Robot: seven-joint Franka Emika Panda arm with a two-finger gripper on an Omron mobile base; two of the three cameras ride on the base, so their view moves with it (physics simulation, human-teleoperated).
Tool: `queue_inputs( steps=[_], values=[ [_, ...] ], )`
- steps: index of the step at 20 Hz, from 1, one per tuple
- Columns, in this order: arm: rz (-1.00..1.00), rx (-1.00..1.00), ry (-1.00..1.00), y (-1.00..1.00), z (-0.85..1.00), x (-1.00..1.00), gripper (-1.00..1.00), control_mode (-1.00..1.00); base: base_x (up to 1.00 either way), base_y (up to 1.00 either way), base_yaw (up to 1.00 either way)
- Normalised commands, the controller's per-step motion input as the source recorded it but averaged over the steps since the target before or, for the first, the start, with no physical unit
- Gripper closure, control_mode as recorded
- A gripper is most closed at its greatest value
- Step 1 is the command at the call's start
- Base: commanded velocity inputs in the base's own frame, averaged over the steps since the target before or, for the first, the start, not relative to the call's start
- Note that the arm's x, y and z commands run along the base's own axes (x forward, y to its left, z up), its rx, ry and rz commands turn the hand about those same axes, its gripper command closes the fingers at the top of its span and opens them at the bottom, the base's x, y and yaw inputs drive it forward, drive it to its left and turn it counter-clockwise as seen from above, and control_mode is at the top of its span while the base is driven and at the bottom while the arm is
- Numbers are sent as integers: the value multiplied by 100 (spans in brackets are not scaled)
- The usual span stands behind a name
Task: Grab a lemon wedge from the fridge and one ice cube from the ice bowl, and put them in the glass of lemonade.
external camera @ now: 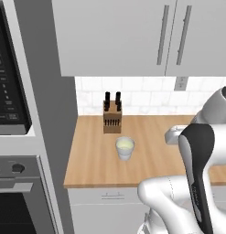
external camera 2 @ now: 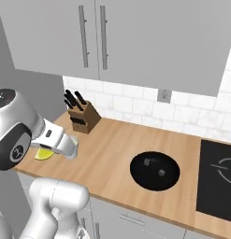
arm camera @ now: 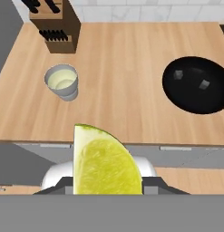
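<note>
Lemon wedge [arm camera: 104,165] sits clamped between the narrowly parted fingers of the gripper [arm camera: 106,183], held above the counter's front edge, short of the glass of lemonade [arm camera: 62,81] standing by the knife block [arm camera: 56,25]. Fetching appears done; dropping the wedge remains, then an ice cube from the black bowl [arm camera: 195,86].

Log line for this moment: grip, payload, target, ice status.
gripper: shut on lemon wedge | glass of lemonade: upright on counter, by knife block | ice bowl: two cubes inside, untouched | next: wedge to glass
</note>
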Motion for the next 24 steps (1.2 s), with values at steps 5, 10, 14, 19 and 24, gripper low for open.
queue_inputs(
  steps=[5, 10, 14, 19, 24],
  values=[
    [3, 0, -3, 0, 0, 6, 100, -100, 0, 0, 0],
    [16, 0, -1, -3, 0, 27, 100, -100, 0, 0, 0],
    [12, 0, -9, 7, -6, 34, 100, -100, 0, 0, 0],
    [2, -8, 0, 75, -1, 69, 100, -100, 0, 0, 0],
    [0, -9, 4, 61, -42, 96, 100, -100, 0, 0, 0]
  ],
)
